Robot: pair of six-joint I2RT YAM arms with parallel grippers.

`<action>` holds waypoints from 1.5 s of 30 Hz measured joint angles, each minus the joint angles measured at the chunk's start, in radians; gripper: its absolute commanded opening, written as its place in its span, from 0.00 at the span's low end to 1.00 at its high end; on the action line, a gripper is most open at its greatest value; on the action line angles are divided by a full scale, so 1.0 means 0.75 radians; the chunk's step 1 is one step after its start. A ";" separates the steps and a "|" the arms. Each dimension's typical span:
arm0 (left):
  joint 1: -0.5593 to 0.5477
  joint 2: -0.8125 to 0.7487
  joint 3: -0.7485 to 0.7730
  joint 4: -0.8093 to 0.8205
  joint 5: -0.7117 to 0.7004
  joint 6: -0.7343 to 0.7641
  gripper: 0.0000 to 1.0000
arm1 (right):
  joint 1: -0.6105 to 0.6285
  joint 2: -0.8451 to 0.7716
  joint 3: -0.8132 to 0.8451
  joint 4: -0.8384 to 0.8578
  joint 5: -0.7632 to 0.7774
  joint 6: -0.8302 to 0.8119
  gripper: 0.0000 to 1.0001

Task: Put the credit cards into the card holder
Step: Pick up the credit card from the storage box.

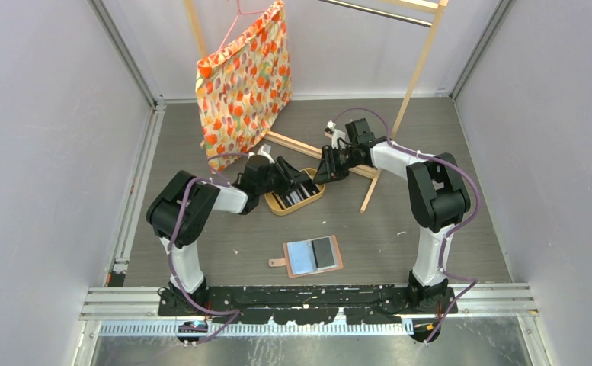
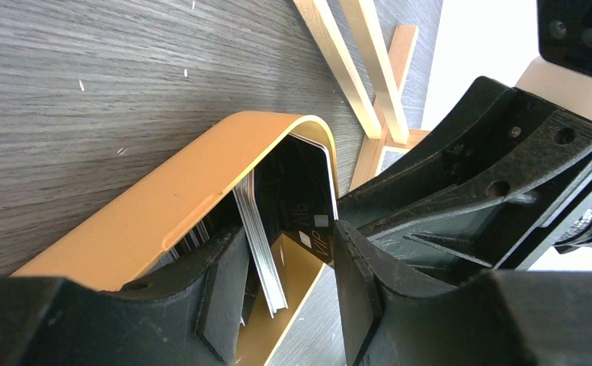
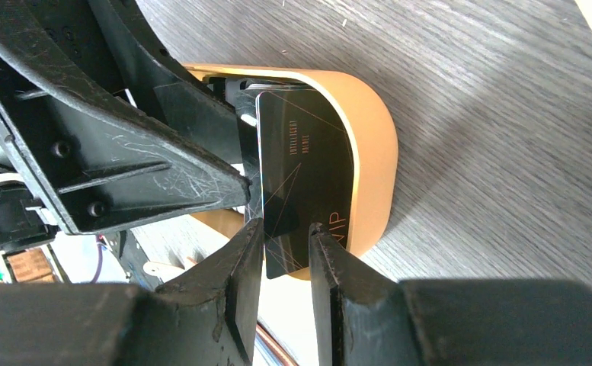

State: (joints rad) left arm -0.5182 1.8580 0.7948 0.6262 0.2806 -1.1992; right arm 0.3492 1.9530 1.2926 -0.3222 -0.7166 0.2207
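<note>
**While the tray (image 2: pixel 163 198) is this crowded, one card must come out alone**

Since the cards (image 2: pixel 262 252) stand on edge in the tray at mid-table, and the wallet (image 1: pixel 313 255) lies open and flat nearer the arm bases, well apart from them, the step in hand looks to be drawing out a single card. The left gripper (image 2: pixel 289 229) reaches into the tray with its fingers apart. They straddle the cards and clamp on nothing. The right gripper (image 3: pixel 286 225) comes in from the other side, its fingers apart as well. A black card (image 3: pixel 308 168) leans against the tray's rounded end and shows between and behind the right fingertips, with no pinch on it to be seen. The tips of the two grippers sit just beside each other at that card.

To do this well, I judge the right fingers should go one on each face of the black card alone, clear of the tray wall, before closing. The left gripper would best hold back the other cards or steady the tray, so that neighbours do not ride up. The lift should run straight along the card's plane, since a twist could jam it against the rim or tip the tray. With the arms this close, only one should move at a time.
</note>
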 measured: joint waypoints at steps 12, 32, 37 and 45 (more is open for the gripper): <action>-0.001 0.036 0.030 0.006 0.013 -0.001 0.45 | 0.000 0.001 0.000 0.000 -0.010 0.000 0.34; -0.001 0.048 0.063 -0.051 0.010 0.011 0.40 | -0.005 0.001 0.002 0.000 -0.021 0.000 0.34; -0.001 0.048 0.064 -0.055 0.010 0.015 0.39 | -0.025 0.001 0.006 0.001 -0.031 0.001 0.33; -0.001 0.048 0.064 -0.058 0.009 0.016 0.39 | -0.030 0.001 0.008 -0.001 -0.036 0.005 0.30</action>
State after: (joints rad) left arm -0.5186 1.8942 0.8429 0.5827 0.2874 -1.1873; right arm 0.3271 1.9533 1.2984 -0.3225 -0.7437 0.2245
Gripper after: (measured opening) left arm 0.392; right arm 0.308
